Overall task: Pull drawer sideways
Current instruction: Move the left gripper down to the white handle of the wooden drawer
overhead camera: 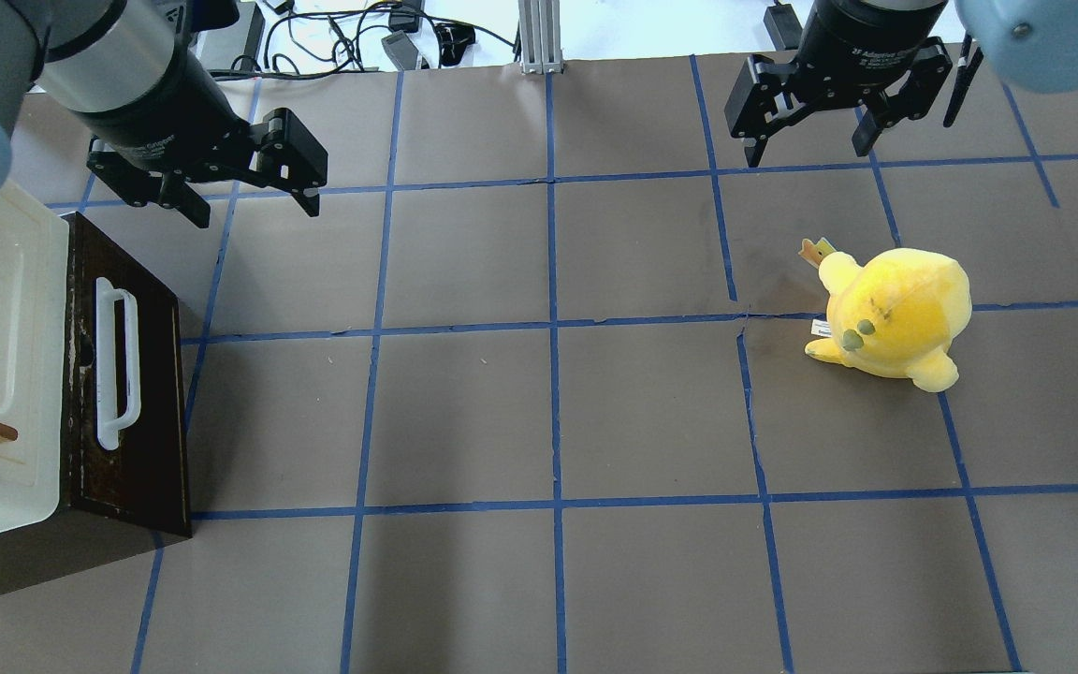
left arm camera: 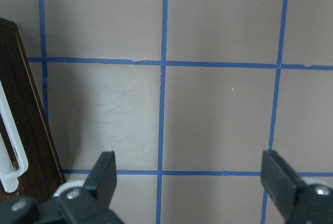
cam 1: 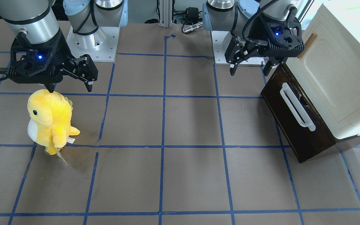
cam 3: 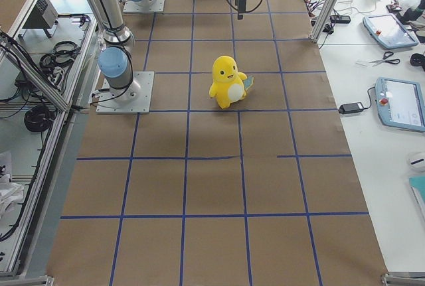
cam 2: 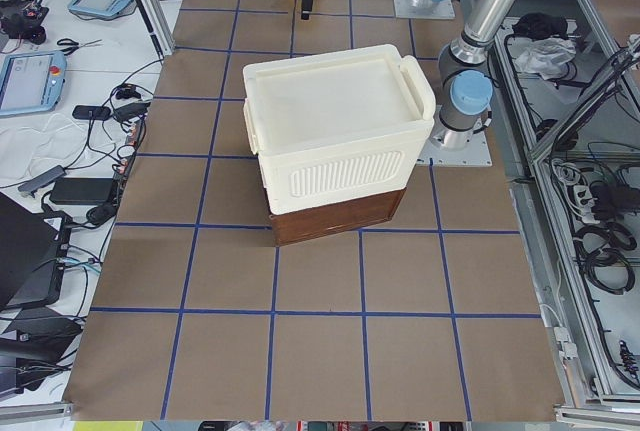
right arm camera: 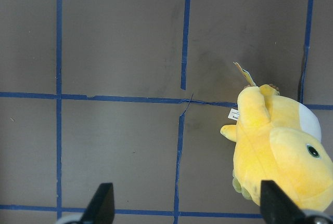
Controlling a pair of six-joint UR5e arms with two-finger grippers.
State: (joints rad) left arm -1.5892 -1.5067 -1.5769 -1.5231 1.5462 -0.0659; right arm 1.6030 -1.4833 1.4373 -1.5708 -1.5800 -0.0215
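The drawer (cam 1: 306, 142) has a dark brown wooden front and a long white bar handle (cam 1: 297, 107). It sits low at the cream-white cabinet (cam 1: 333, 81), facing the table's middle. In the overhead view the drawer (overhead camera: 155, 402) is at the far left. My left gripper (overhead camera: 256, 211) is open and empty, hovering just beyond the drawer's far corner, not touching it. In the left wrist view (left arm camera: 190, 174) the drawer front (left arm camera: 23, 104) and handle end show at the left edge. My right gripper (overhead camera: 806, 154) is open and empty, above the table behind a yellow plush.
A yellow plush toy (overhead camera: 890, 314) stands on the robot's right side, also visible in the right wrist view (right arm camera: 281, 151). The cabinet carries a small brown wooden handle (cam 1: 307, 45). Brown table surface with blue tape grid (overhead camera: 553, 328) lies between drawer and plush.
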